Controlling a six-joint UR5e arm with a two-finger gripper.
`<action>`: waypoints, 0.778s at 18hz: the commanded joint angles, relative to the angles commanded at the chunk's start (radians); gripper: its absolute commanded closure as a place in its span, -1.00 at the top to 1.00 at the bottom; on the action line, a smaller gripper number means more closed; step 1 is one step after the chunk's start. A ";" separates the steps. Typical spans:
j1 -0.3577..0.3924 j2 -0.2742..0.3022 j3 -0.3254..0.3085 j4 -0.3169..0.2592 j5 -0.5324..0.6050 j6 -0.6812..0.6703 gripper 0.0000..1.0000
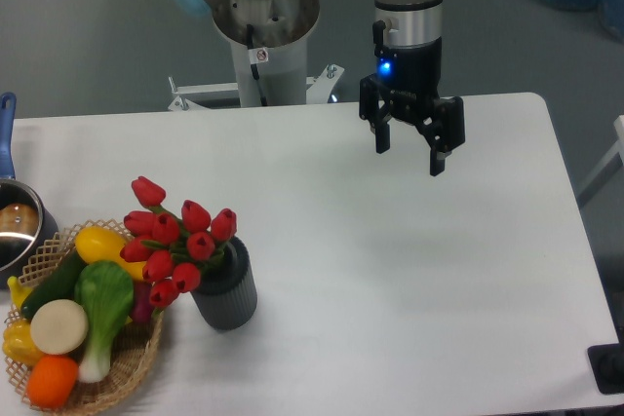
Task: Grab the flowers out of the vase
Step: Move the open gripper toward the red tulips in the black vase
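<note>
Hanging above the far side of the white worktop point(390, 270), the black two-finger gripper point(410, 152) has its jaws spread wide and holds nothing. Well apart, near the front left, the bunch of red closed tulip buds point(174, 238) sits in the short dark grey ribbed vase point(228, 291), leaning left over a woven basket of vegetables point(83, 338) just beside it.

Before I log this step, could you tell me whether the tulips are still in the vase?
Yes, in. The red tulips rise from the top of the ribbed grey vase, leaning left; the gripper hangs open, far off.
</note>
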 joint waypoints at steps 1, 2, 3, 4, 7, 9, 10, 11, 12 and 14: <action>0.000 0.000 0.000 -0.002 -0.006 -0.002 1.00; -0.002 0.000 0.002 -0.002 -0.008 -0.006 1.00; -0.003 0.000 0.006 -0.002 -0.015 -0.024 1.00; -0.003 0.000 0.011 -0.002 -0.041 -0.055 1.00; -0.006 -0.003 0.000 0.005 -0.071 -0.196 1.00; -0.005 -0.012 -0.002 0.011 -0.138 -0.247 1.00; -0.003 -0.014 -0.006 0.012 -0.188 -0.279 1.00; -0.003 -0.017 -0.008 0.015 -0.231 -0.316 1.00; -0.005 -0.023 -0.009 0.017 -0.268 -0.337 1.00; -0.005 -0.038 -0.011 0.015 -0.352 -0.342 1.00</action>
